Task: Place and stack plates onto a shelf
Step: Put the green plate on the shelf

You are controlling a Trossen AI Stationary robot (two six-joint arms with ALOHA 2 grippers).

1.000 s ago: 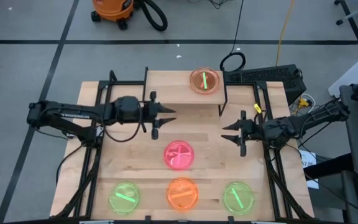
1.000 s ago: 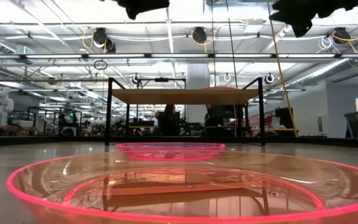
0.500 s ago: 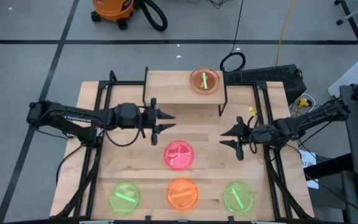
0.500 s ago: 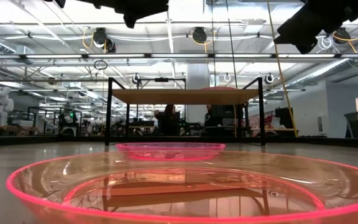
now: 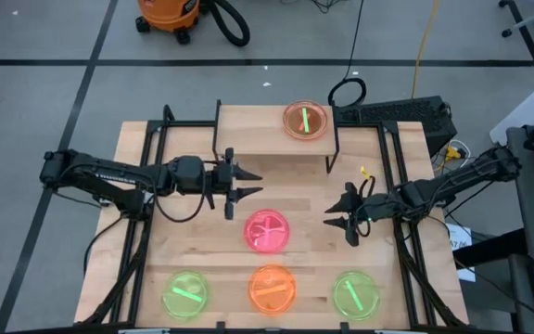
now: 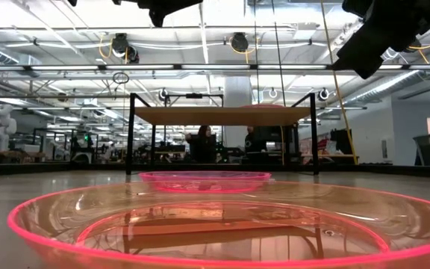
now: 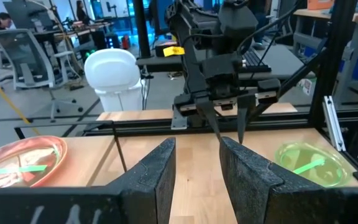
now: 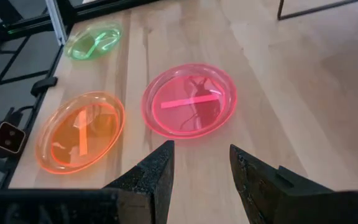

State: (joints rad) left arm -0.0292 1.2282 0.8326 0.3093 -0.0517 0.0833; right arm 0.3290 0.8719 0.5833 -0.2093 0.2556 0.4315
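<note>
The shelf (image 5: pixel 265 132) stands at the table's far middle with an orange plate (image 5: pixel 305 121) on its right end. On the table lie a pink plate (image 5: pixel 267 230) in the middle and, along the near edge, a green plate (image 5: pixel 184 294), an orange plate (image 5: pixel 272 288) and another green plate (image 5: pixel 354 294). My left gripper (image 5: pixel 253 184) hovers open and level, left of and beyond the pink plate. Right of that plate my right gripper (image 5: pixel 332 219) hovers open, tilted down toward the pink plate (image 8: pixel 189 102). Neither holds anything.
Black frame rails (image 5: pixel 146 232) run along the table's left and right sides. The shelf's thin black legs (image 5: pixel 330 153) stand just beyond both grippers. In the low view the near plate (image 6: pixel 222 224) fills the foreground, with the shelf (image 6: pixel 222 116) behind it.
My right gripper has come down and moved toward the table's left and near edges, closer to the pink plate, tipping its fingers downward. My left gripper has drifted a little toward the near edge. Both stay open, and no plate has moved.
</note>
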